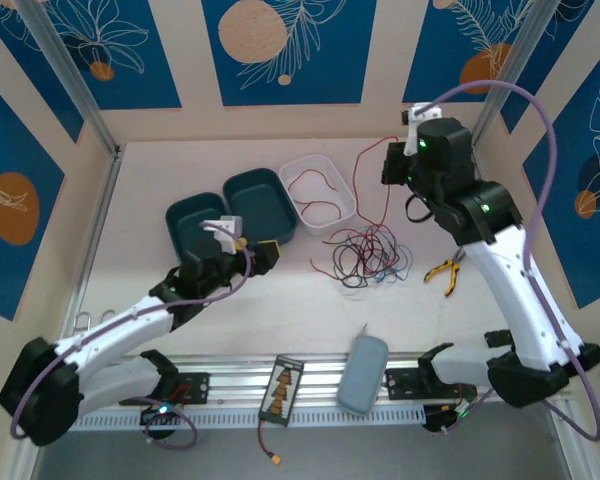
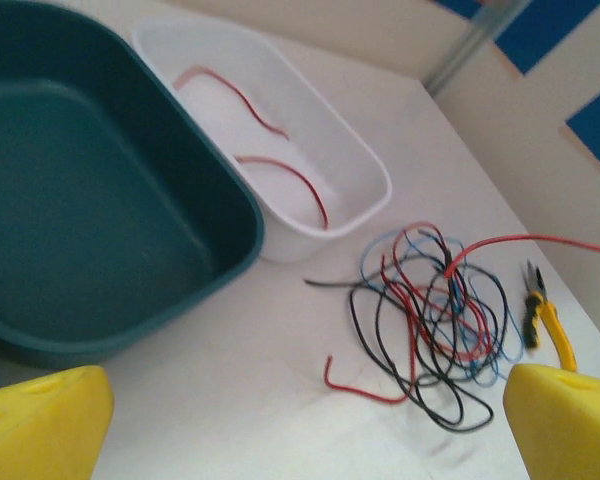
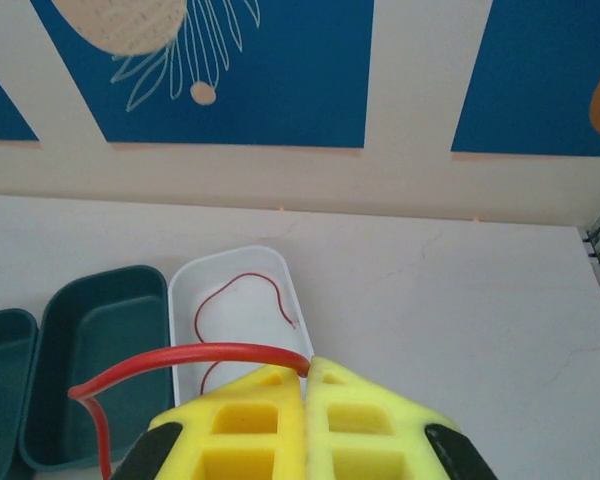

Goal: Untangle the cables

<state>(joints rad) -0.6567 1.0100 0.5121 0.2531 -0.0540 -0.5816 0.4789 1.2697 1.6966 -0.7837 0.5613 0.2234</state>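
Observation:
The cables (image 1: 365,255) lie as a loose tangle of thin red, black and blue wires on the table right of centre, also seen in the left wrist view (image 2: 430,320). My right gripper (image 1: 398,152) is raised above and behind the tangle, shut on one red wire (image 3: 200,352) that arcs up from the pile; its yellow pads (image 3: 270,400) are pressed together around the wire's end (image 3: 308,375). My left gripper (image 1: 265,250) is low over the table left of the tangle, open, its yellow fingers (image 2: 40,420) wide apart with nothing between them (image 2: 305,430).
A white tray (image 1: 342,188) behind the tangle holds loose red wires (image 2: 280,170). Two teal trays (image 1: 260,205) (image 1: 180,225) stand to its left. Yellow-handled pliers (image 1: 443,270) lie right of the tangle. A grey case (image 1: 363,372) and a small board (image 1: 280,390) rest near the front rail.

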